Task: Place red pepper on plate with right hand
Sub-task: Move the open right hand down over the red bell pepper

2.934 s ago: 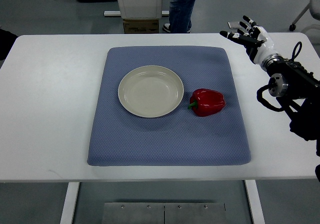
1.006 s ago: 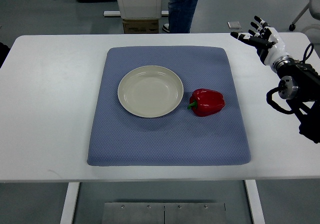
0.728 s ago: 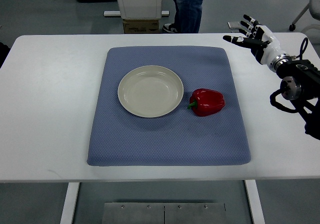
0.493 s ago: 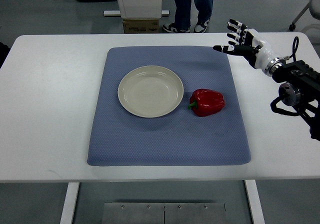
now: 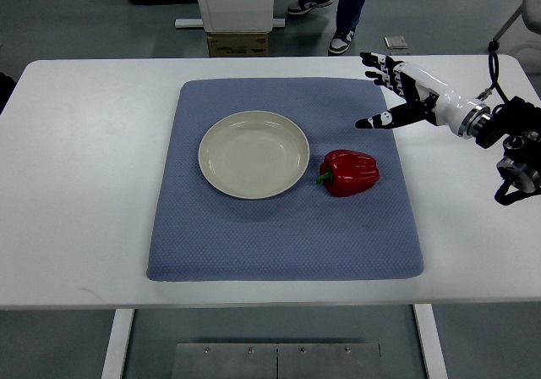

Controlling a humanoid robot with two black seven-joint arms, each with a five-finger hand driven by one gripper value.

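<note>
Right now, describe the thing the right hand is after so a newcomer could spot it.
On the white table lies a blue mat. At its centre sits a cream plate, and just right of the plate, on the mat, lies the red pepper. It is the only red item, glossy, with a green stem pointing at the plate.

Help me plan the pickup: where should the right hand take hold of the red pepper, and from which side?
Grip the red pepper across its wide body, coming in from the right. It lies on its side, its green stem toward the plate, so the stem is a poor handle. The open right hand already hovers nearby.
</note>
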